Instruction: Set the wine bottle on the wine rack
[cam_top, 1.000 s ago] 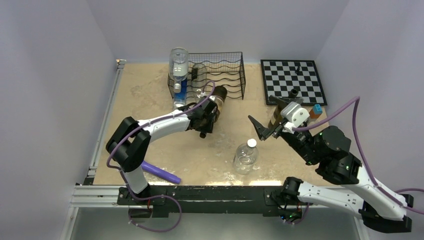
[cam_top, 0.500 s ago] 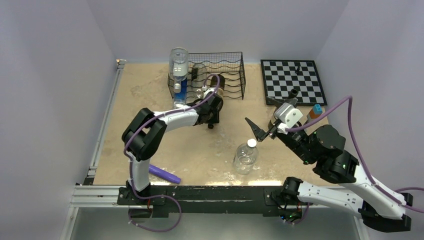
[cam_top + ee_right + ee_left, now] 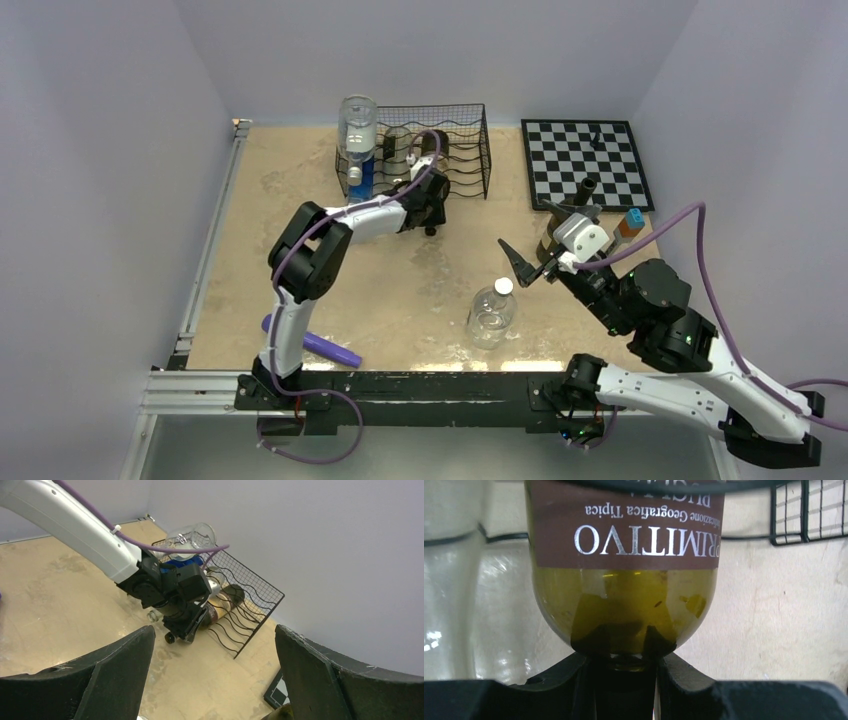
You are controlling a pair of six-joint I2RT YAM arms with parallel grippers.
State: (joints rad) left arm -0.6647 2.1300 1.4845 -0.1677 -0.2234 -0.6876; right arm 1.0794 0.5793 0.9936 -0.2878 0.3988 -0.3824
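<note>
Since one second back, the left arm has stretched out toward the black wire-mesh wine rack (image 3: 468, 150), taking the dark green glass wine bottle (image 3: 624, 597) along.

Well short of the rack: a clear plastic water bottle (image 3: 492, 313) stands upright. The right gripper (image 3: 214, 645) is over it, fingers wide apart and holding nothing.

At the rack's front: the left gripper (image 3: 624, 662), fingers (image 3: 569, 672) clamped on the bottle's neck. The bottle lies level, base leading, and a rack wire crosses its label.

Judgement: the neck grip lets the body slide in lengthwise. Partly inserted, not released.

Right of the rack: a black-and-white chessboard (image 3: 585, 160).
</note>
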